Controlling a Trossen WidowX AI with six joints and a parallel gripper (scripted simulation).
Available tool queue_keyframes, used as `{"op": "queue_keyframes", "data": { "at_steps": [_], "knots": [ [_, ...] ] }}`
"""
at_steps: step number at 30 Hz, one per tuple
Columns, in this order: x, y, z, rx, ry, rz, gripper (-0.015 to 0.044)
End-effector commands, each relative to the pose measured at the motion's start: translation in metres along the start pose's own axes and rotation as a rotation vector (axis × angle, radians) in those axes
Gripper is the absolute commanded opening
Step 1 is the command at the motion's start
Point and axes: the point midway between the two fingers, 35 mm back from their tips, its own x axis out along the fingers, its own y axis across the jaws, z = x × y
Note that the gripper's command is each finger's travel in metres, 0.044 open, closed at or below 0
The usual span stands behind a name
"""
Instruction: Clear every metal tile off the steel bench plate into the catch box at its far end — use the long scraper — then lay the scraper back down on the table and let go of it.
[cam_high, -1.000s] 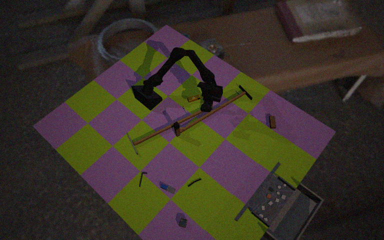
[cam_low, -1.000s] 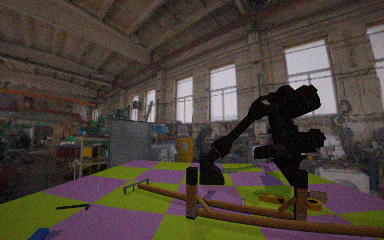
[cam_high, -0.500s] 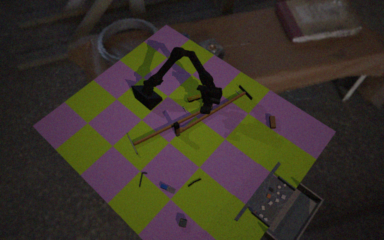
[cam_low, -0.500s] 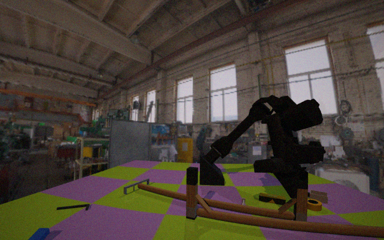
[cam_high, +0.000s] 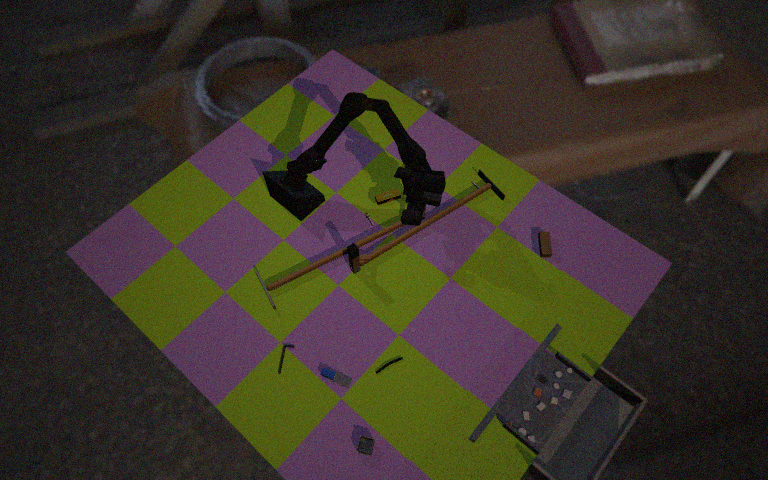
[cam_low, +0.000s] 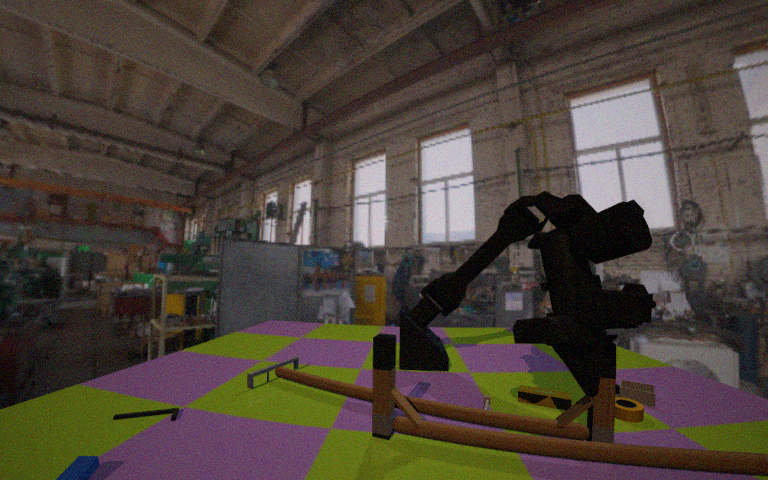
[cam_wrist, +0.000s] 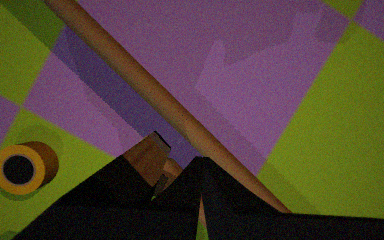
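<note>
1. We see the gripper (cam_high: 412, 217) with its fingers together, holding nothing, down at an upright wooden post (cam_low: 603, 408).
2. We find the long scraper (cam_high: 419, 226) lying on the table (cam_high: 470, 339).
3. Metal tiles (cam_high: 540, 405) rest on the steel bench plate (cam_high: 512, 416) beside the catch box (cam_high: 611, 421).

The table (cam_high: 169, 294) under me was a checkerboard of purple and lime squares. Two long wooden scrapers lay on it near the middle: one (cam_high: 447, 212) ended in a dark blade at the far right, the other (cam_high: 317, 263) in a thin grey blade at the left. A roll of yellow tape (cam_wrist: 22, 169) sat just beside them. A small brown block (cam_high: 544, 243) lay well apart to the right. Nearer lay a black hex key (cam_high: 283, 356), a blue-and-grey piece (cam_high: 334, 374), a short black bar (cam_high: 389, 364) and a dark cube (cam_high: 365, 445). The steel plate (cam_high: 518, 404) with its tiles rested at the near right corner.
</note>
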Motion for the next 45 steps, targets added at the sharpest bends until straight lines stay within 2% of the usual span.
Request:
{"op": "queue_keyframes", "data": {
  "at_steps": [1, 45],
  "knots": [
    [0.006, 0.014, -0.001, -0.01, 0.015, 0.011, 0.0],
    [0.01, 0.087, -0.001, -0.015, 0.027, 0.001, 0.0]
  ]
}}
